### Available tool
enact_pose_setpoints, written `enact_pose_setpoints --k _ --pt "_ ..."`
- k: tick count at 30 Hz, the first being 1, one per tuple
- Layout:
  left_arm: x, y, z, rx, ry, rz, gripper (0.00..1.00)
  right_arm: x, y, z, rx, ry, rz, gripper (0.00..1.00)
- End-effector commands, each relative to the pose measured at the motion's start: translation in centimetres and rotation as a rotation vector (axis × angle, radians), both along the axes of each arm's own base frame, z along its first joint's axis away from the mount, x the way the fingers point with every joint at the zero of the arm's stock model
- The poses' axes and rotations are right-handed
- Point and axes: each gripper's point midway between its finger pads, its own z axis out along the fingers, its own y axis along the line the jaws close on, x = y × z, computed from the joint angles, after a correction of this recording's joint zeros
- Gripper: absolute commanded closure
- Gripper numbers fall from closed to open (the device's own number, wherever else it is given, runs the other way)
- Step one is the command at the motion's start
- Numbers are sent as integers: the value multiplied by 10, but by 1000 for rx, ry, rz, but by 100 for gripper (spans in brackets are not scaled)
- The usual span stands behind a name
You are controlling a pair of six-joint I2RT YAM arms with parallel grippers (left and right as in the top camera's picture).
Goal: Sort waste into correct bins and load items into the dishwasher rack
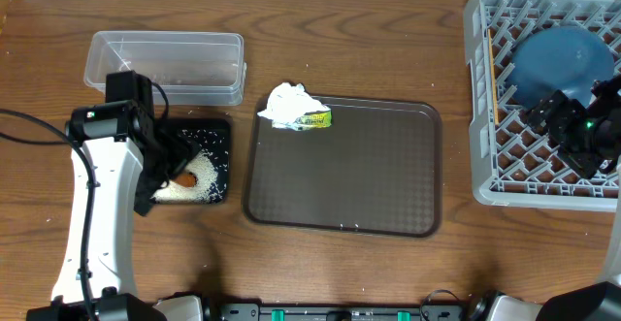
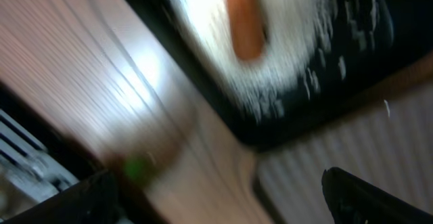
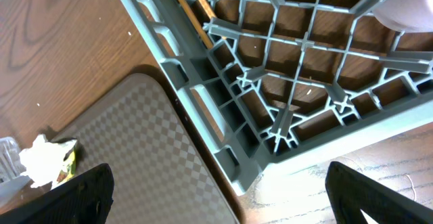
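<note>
The black tray (image 1: 218, 137) holds a heap of white rice (image 1: 199, 187) with an orange carrot (image 1: 184, 177) on it. My left gripper (image 1: 165, 166) moves open well above the black tray's near edge. The blurred left wrist view shows the carrot (image 2: 243, 21), the rice (image 2: 196, 28) and my empty left gripper (image 2: 216, 204). A crumpled tissue (image 1: 289, 103) and a yellow-green wrapper (image 1: 316, 119) lie on the brown serving tray's far left corner. The teal bowl (image 1: 563, 59) sits in the grey rack (image 1: 482, 117). My right gripper (image 1: 548, 117) is open and empty over the rack's near part.
The clear tub (image 1: 165, 64) stands behind the black tray. The brown serving tray (image 1: 349, 180) fills the table's middle. In the right wrist view the rack's corner (image 3: 243, 149) is close below, a thin wooden stick (image 3: 193, 17) lies along its inner wall, and the tissue (image 3: 40, 160) shows far left.
</note>
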Motion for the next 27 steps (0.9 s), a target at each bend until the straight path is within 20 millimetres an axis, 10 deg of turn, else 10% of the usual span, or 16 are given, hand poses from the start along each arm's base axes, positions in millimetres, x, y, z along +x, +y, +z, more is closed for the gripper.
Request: enact_pose_setpoints --k 1,9,27 --pt "2 -61 4 -316 -39 -137 0 0 -3 4 -10 -13 8 1" --pt "-6 -110 4 -378 -63 -505 2 0 -3 4 -10 -13 8 1" --pt "106 -189 -12 -188 -407 -253 2 0 -3 4 -10 -13 8 1"
